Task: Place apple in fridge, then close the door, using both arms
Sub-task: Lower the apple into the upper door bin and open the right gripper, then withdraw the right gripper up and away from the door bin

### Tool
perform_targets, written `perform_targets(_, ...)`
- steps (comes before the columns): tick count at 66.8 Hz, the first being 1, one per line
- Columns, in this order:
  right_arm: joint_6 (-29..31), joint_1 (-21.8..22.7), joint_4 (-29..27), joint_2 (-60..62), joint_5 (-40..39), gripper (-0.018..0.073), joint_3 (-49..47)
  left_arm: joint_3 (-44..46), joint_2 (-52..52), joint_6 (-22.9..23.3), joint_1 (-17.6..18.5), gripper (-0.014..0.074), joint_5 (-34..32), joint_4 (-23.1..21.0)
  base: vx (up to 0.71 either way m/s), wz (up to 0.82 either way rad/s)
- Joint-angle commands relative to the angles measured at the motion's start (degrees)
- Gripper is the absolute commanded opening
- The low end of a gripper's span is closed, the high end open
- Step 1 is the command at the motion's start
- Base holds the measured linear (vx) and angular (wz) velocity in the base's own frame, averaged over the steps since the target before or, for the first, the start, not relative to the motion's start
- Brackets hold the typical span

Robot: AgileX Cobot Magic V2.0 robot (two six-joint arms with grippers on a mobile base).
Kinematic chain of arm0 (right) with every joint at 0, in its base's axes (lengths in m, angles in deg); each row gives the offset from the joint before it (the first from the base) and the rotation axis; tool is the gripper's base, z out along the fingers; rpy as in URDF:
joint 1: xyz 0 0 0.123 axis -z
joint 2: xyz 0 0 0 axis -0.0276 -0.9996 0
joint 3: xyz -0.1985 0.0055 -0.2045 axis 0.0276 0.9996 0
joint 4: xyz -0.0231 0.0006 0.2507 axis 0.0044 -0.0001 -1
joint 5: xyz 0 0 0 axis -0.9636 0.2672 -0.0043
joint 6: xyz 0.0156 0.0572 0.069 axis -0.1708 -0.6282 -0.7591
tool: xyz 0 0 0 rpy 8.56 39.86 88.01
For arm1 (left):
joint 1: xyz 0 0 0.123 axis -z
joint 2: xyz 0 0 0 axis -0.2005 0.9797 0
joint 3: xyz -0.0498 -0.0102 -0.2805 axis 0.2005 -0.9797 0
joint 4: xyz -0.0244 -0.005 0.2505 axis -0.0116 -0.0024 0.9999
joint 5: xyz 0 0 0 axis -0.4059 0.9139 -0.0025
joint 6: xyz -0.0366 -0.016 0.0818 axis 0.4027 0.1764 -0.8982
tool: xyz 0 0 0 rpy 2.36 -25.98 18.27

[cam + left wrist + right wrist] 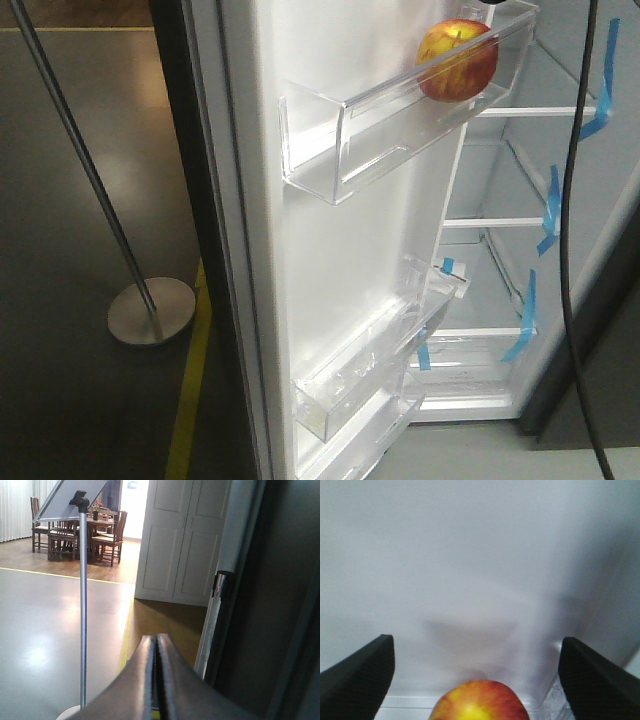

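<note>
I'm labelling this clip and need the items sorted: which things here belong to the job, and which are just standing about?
Job:
apple, sitting in the upper door shelf
fridge
door, open
right claw, open
left claw, shut

Just about:
pole stand
yellow floor line
dining table and chairs

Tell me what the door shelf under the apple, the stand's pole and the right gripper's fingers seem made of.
Door shelf: clear, glossy plastic by the look; the white door shows through it.
Pole: probably brushed metal, silver-grey with a soft sheen.
Right gripper's fingers: black, matte, finely textured, likely plastic or rubber; cannot tell which.
</note>
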Motion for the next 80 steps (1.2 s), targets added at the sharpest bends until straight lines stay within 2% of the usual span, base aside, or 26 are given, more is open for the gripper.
perform_targets(1,-0.78,0.10,-2.16,5.70,-3.60,0.0613,-1.71,1.04,0.31,-0.08,0.36,-0.0007,-4.22,-0.55,0.00,0.00)
perform_targets(8,-1.40,0.10,-0.40,9.28,-2.14,0.0555,-1.71,1.04,0.31,-0.08,0.36,-0.0007,-4.22,-0.55,0.00,0.00)
perform_targets(14,-2.67,0.10,1.60,12.34,0.26,0.0461,-1.71,1.04,0.31,-0.08,0.36,-0.0007,-4.22,-0.55,0.00,0.00)
perform_targets(22,-4.46,0.10,4.95,16.65,3.77,0.0272,-1.71,1.04,0.31,-0.08,0.36,-0.0007,-4.22,-0.55,0.00,0.00)
perform_targets(30,-5.80,0.10,8.71,20.83,6.87,0.0020,-1.44,1.04,0.31,-0.08,0.36,-0.0007,-4.22,-0.55,0.00,0.00)
perform_targets(32,-6.07,0.10,9.34,22.10,7.75,-0.0017,-1.44,1.04,0.31,-0.08,0.36,-0.0007,-4.22,-0.55,0.00,0.00)
perform_targets(70,-12.34,0.10,19.60,43.37,12.67,-0.0004,-1.44,1.04,0.31,0.41,0.36,-0.0007,-4.28,-0.76,0.00,0.00)
perform_targets(80,-13.74,0.10,22.09,48.97,11.34,-0.0004,2.51,1.04,0.31,0.41,0.36,-0.0007,-4.64,-5.01,0.00,0.00)
